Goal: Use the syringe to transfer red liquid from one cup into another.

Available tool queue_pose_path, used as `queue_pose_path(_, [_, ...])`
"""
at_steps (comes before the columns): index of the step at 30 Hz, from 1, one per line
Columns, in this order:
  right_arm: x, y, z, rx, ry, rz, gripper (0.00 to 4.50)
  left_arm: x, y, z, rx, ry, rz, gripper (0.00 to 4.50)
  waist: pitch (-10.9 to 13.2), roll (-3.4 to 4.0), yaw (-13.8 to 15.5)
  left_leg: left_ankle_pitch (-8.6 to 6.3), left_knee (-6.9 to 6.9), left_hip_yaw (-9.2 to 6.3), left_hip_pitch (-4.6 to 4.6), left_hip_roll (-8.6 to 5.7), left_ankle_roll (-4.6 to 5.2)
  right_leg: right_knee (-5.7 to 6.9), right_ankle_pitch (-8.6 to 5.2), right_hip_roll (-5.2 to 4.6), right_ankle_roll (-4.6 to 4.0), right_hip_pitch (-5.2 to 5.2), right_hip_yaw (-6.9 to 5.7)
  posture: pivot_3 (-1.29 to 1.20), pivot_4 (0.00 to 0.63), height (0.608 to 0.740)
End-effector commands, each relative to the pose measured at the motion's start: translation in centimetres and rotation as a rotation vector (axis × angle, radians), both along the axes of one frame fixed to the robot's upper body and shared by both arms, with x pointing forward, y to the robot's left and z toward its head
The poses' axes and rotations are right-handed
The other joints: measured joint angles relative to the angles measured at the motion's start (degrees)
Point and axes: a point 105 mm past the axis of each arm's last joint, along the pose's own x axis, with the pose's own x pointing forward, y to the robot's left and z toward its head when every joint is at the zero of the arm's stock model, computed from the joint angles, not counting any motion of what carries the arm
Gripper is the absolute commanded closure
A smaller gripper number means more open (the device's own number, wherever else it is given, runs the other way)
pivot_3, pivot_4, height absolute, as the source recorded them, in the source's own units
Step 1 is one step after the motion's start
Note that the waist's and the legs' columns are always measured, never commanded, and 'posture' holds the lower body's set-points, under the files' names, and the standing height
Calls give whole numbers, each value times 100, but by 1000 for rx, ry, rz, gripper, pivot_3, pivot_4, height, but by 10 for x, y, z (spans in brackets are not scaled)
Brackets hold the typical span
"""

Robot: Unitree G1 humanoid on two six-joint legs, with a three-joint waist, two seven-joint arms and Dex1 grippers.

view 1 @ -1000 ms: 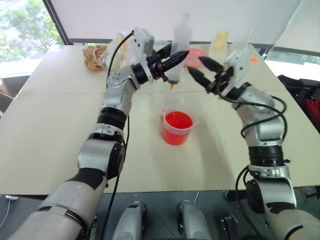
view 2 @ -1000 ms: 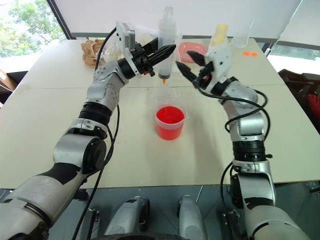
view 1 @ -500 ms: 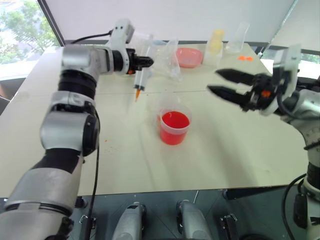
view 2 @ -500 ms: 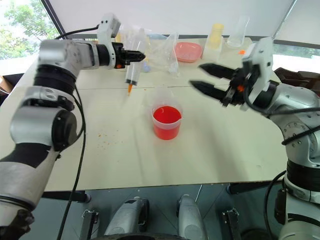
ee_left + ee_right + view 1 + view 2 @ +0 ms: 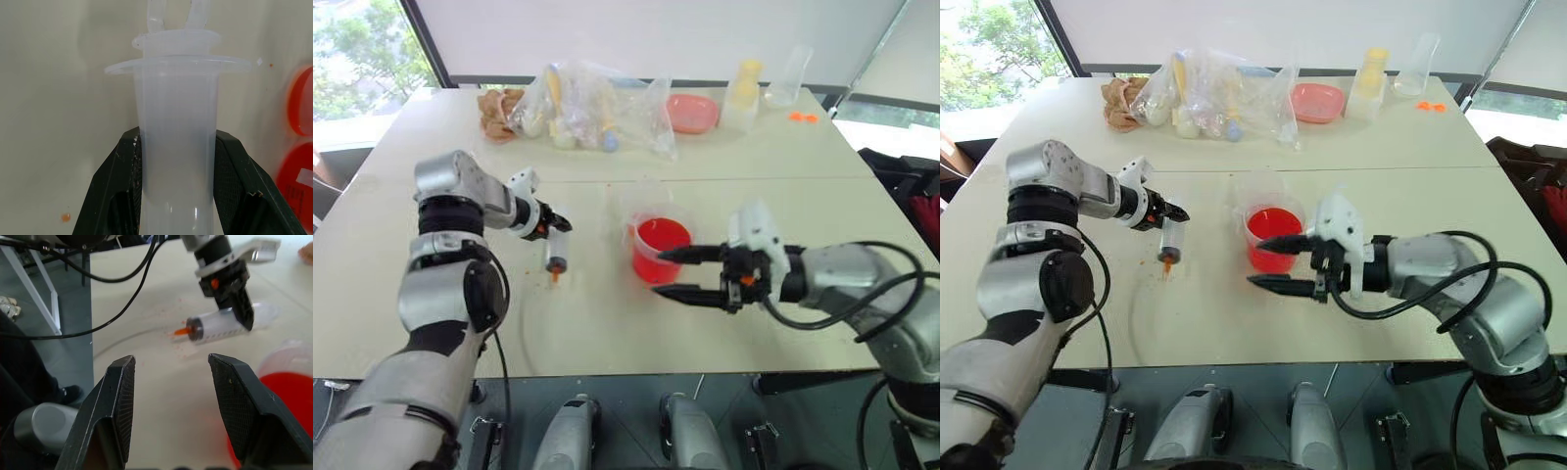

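Right eye view puts the right gripper [image 5: 1281, 263] nearest, its fingers spread and holding nothing, lying low and level just in front of the red cup [image 5: 1272, 235]; a second ago it hung high over the table beside the syringe, so it has dropped and pulled in. The left gripper [image 5: 1167, 214] stays clenched on the syringe [image 5: 1170, 243], which it has carried down and out to the left, its orange tip now at or just above the tabletop, well clear of the red liquid [image 5: 1272, 225] (the barrel looks empty in the left wrist view). Behind the red cup stands the clear cup [image 5: 1255, 184]. Judging by this, the syringe is being put down, the transfer finished or paused.
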Motion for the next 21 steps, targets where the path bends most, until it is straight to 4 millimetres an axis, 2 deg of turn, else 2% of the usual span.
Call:
queue_pose_path(1, [2,-2,5,14,-40,-12,2002,-3,5,0,19,-42,37,2652,-2,-1,-2,1,0,-1,0,0,-3,1,0,0,0,0,-1,0,150,737])
queue_pose_path(6, [1,-1,-1,18,-18,-11,1984,-6,1,1,18,-115,29,260,-4,-1,-13,4,-3,0,9,1,-10,7,1,0,-2,1,1,0,150,737])
queue_pose_path(7, [2,-2,-2,16,-16,-12,1984,-6,1,2,17,-130,30,24,-5,-1,-16,5,-4,1,10,1,-11,9,2,0,-3,1,2,0,150,737])
queue_pose_path(11, [4,-8,-4,14,-13,-46,1984,5,17,34,220,-504,52,24,-5,0,-31,7,-11,6,15,7,-16,8,5,1,-9,0,7,0,150,737])
queue_pose_path(13, [7,-18,1,48,-10,-99,1984,5,38,53,328,-675,142,24,-4,-1,-3,9,-13,4,10,7,-19,7,7,1,-11,-6,7,0,150,737])
queue_pose_path(16, [12,-39,12,120,-4,-200,1984,-6,42,67,316,-802,53,24,-4,-2,15,9,-12,6,6,7,-21,-4,10,-6,-17,-6,7,0,150,737])
queue_pose_path(18, [17,-61,16,173,8,-303,1984,-19,43,84,276,-938,-39,24,-6,-2,36,9,-14,8,6,6,-20,-7,10,-9,-18,-5,7,0,150,737])
queue_pose_path(21, [23,-85,12,209,3,-427,1984,-36,45,87,296,-1025,-125,24,-7,-1,106,7,-15,12,7,6,-17,-15,9,-13,-19,-1,6,0,150,737])
